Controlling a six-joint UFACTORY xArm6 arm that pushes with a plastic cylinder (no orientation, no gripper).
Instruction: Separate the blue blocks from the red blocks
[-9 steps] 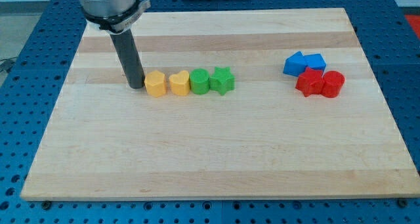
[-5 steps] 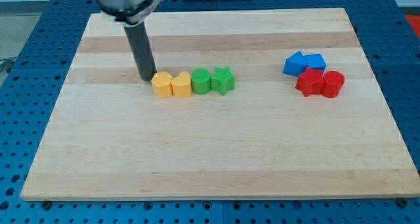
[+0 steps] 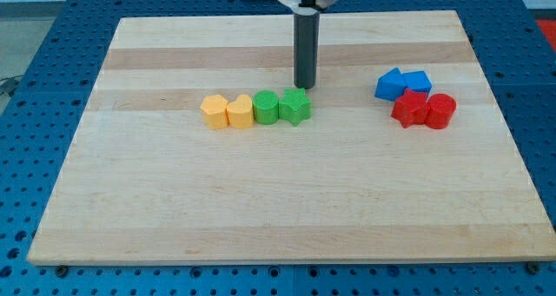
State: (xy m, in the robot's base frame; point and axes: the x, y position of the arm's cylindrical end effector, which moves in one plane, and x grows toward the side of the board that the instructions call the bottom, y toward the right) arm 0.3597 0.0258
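Note:
Two blue blocks point(image 3: 402, 83) sit touching each other at the view's right, a triangular one on the left and a squarish one on the right. Two red blocks point(image 3: 423, 110) sit right below them, touching them: a star-like one on the left, a round one on the right. My tip point(image 3: 303, 88) rests on the board just above the green star block point(image 3: 295, 107), well left of the blue and red cluster.
A row of blocks lies at the board's middle left: a yellow hexagon point(image 3: 213, 112), a yellow heart-like block point(image 3: 238, 111), a green round block point(image 3: 265, 108) and the green star. The wooden board point(image 3: 278, 200) sits on a blue perforated table.
My tip moved from the left end of the yellow-green row to the right, ending above the green star. The yellow hexagon shifted slightly right against its neighbour. Blue and red blocks have not moved.

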